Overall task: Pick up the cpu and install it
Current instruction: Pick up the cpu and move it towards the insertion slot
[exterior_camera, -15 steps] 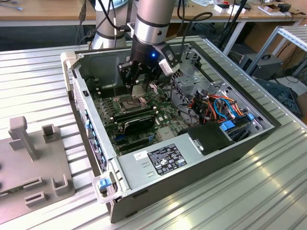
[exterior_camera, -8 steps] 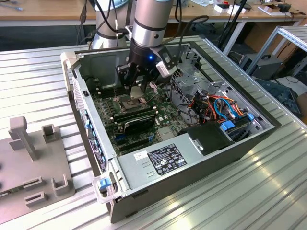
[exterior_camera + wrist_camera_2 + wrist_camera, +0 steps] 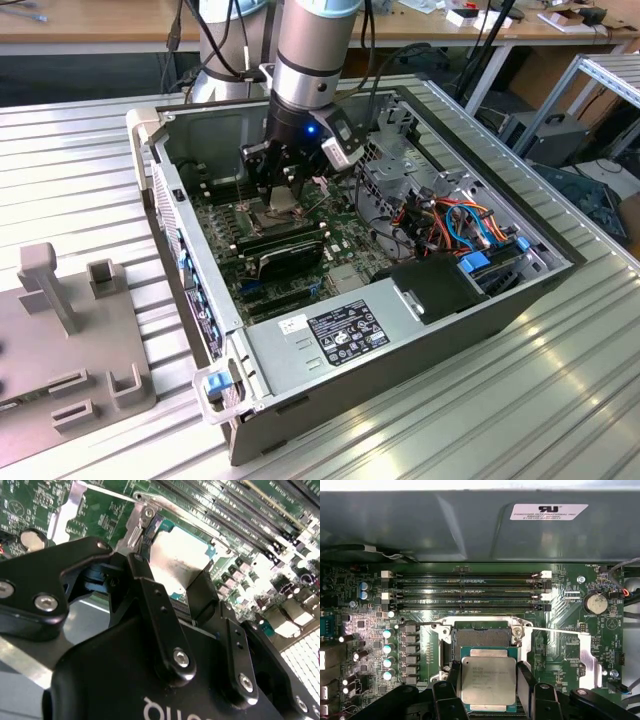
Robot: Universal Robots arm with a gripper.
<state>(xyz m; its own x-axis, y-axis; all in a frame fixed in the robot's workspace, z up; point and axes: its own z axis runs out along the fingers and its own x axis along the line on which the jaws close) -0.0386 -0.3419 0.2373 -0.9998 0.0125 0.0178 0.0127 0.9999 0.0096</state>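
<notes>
Inside the open computer case (image 3: 190, 290), in the exterior view, the gripper (image 3: 280, 195) hangs low over the green motherboard (image 3: 335, 230), at about eleven o'clock from the case's middle. The power supply (image 3: 340, 335) lies at roughly five o'clock from the gripper. A grey fixture block (image 3: 60, 330) sits on the ribbed table (image 3: 500, 410) at eight o'clock, at the exterior view's left, clear of the case.

From the first wrist view we see the cpu (image 3: 488, 680), silvery face towards the camera, gripped between the two black fingers (image 3: 524, 680) of the gripper (image 3: 488, 682), which are narrowed onto its opposite edges. The dark socket (image 3: 482, 636) is uncovered, its metal frame (image 3: 585, 655) swung aside. It lies between the cpu and the memory slots (image 3: 465, 587). A coin battery (image 3: 594, 603) sits off to one side.

Turning to the second wrist view, we look along the gripper (image 3: 175, 575). The cpu (image 3: 182, 555) is pinched at the fingertips (image 3: 145, 580), just above the board, beside the socket's frame (image 3: 145, 517).
</notes>
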